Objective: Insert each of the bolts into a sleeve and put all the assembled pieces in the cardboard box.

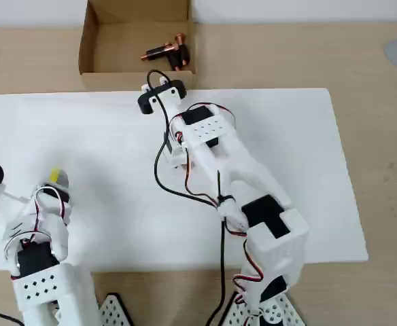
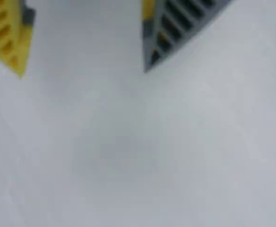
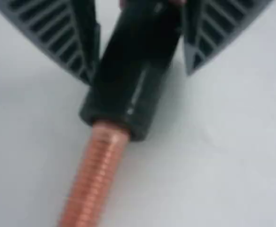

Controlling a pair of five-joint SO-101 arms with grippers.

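The right tool (image 3: 138, 75) was clamped on a black sleeve (image 3: 128, 90), one dark ribbed finger on each side. A copper bolt (image 3: 93, 179) sat in the sleeve, and its threaded shank stuck out of the sleeve's far end, over the white sheet (image 3: 242, 156). In the high view this arm stretched across the sheet towards its far edge, close to the cardboard box (image 1: 90, 47). The box stood on the bare worktop (image 1: 375, 136) just beyond the sheet. Inside it, assembled pieces (image 1: 166, 51) of copper and black lay by the wall nearest the arm. The left tool (image 2: 83, 71) was spread apart with nothing between its yellow-tipped fingers. It hung over the sheet's near left part, well apart from the box.
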